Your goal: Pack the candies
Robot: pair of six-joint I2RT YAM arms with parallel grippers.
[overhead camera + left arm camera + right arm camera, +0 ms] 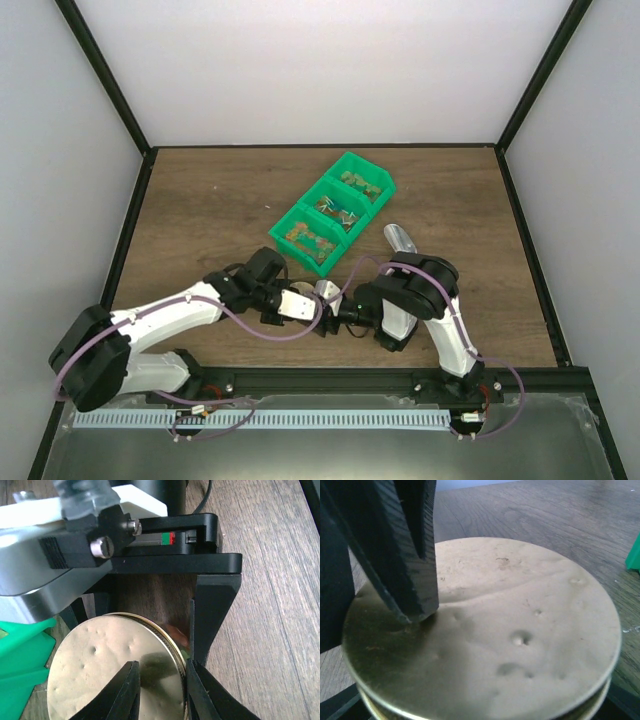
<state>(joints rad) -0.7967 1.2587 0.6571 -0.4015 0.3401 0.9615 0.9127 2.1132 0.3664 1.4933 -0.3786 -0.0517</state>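
Note:
A jar with a dimpled gold lid [100, 665] stands on the table between both arms, seen from above as lid [326, 292]. My left gripper [162, 690] has one finger on the lid's top and the other against its rim, pinching the lid's edge. In the right wrist view the lid [520, 630] fills the frame with the left arm's finger [410, 580] on it. My right gripper [340, 312] clasps the jar below the lid; one of its fingers [212, 610] runs along the glass. Red and green candies [179, 635] show through the glass. More candies [322, 240] lie in the bins.
A row of three green bins [345, 160] runs diagonally behind the jar. A metal scoop [398, 238] lies on the wood to the right of the bins, close to the right arm's elbow. Black frame posts and white walls border the table.

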